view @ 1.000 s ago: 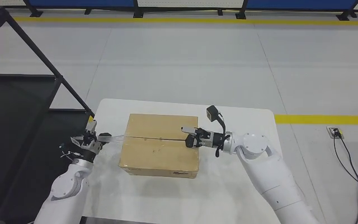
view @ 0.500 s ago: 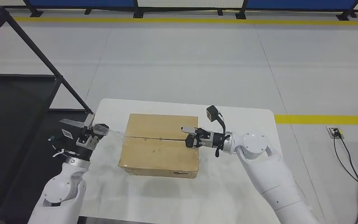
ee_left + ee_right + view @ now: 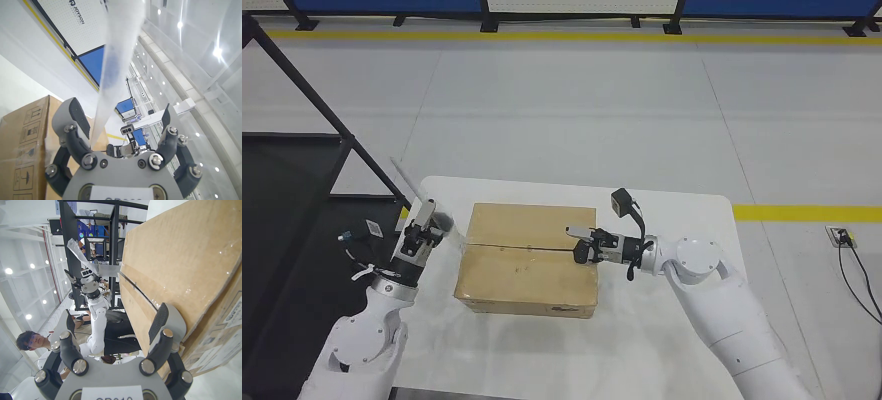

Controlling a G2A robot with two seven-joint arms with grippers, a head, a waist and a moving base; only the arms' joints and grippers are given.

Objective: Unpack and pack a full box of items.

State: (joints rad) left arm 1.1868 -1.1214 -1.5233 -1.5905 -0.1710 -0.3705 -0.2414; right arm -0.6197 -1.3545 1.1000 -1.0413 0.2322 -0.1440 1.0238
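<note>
A shut cardboard box (image 3: 527, 258) stands in the middle of the white table; its centre seam (image 3: 527, 243) shows as a dark slit. A strip of clear tape (image 3: 117, 56) rises between the fingers of my left gripper (image 3: 122, 117), close against one pad (image 3: 78, 117). Those fingers stand wide apart. That gripper (image 3: 427, 215) sits just left of the box, tilted upward. From the right wrist view, the tape (image 3: 107, 270) runs from the seam's far end to the left gripper (image 3: 83, 275). My right gripper (image 3: 116, 321) is open, one finger (image 3: 162, 321) on the box top by the seam's near end.
The table (image 3: 672, 210) has bare surface to the right of the box and along its front. A black metal frame (image 3: 302, 100) slants past the table's left corner, over a dark floor area. A yellow floor line (image 3: 802, 212) runs off to the right.
My left gripper rose, swung toward the box and tipped upward. The tape, earlier stretched low to the box, now sticks up past it. The right arm has kept still.
</note>
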